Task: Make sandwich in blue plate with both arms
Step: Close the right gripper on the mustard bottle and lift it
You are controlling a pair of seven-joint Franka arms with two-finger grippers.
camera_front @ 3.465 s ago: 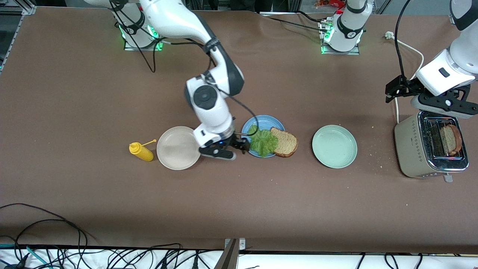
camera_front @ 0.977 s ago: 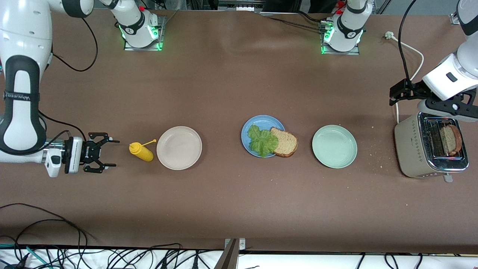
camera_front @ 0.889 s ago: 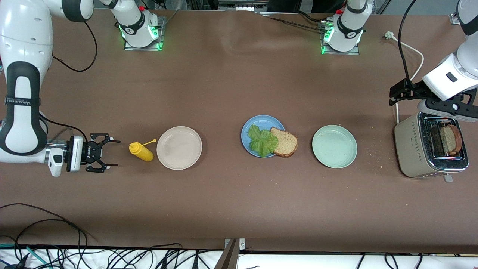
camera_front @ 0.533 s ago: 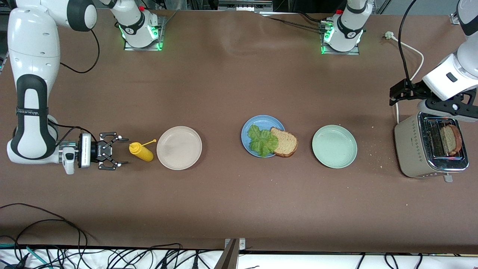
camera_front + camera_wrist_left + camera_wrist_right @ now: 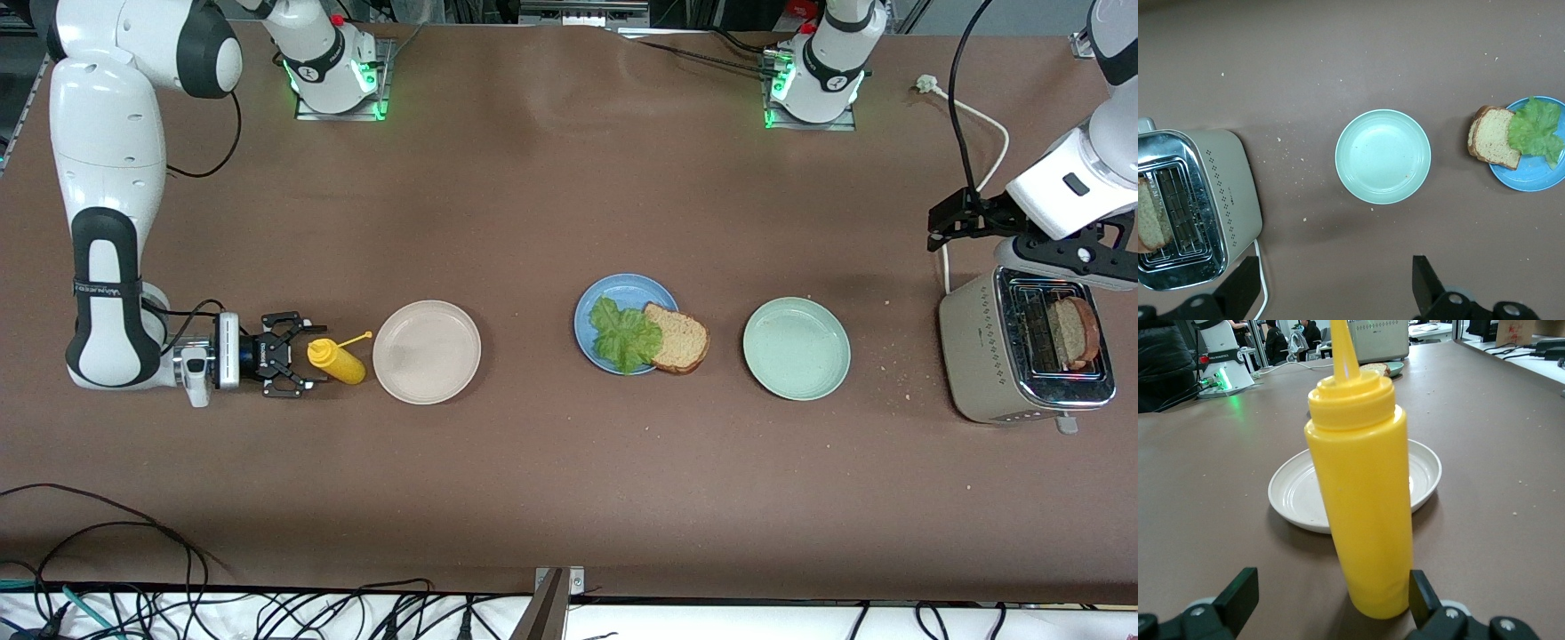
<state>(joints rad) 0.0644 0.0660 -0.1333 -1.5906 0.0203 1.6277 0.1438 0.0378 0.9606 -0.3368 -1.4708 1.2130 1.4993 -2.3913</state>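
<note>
- Right gripper (image 5: 298, 354) had advanced to the yellow bottle (image 5: 336, 360), fingers spread wide around it, not clamped
- Left gripper (image 5: 1058, 253) waited open and empty over the toaster (image 5: 982, 356)
- Bread (image 5: 677, 338) and lettuce (image 5: 625, 333) lay on the blue plate (image 5: 631, 289)

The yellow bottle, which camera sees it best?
The right wrist view: the yellow bottle stands upright and fills the picture, between the open fingers of the right pincer. The front view shows it small from above, beside the cream plate. The left wrist view does not show it.
</note>
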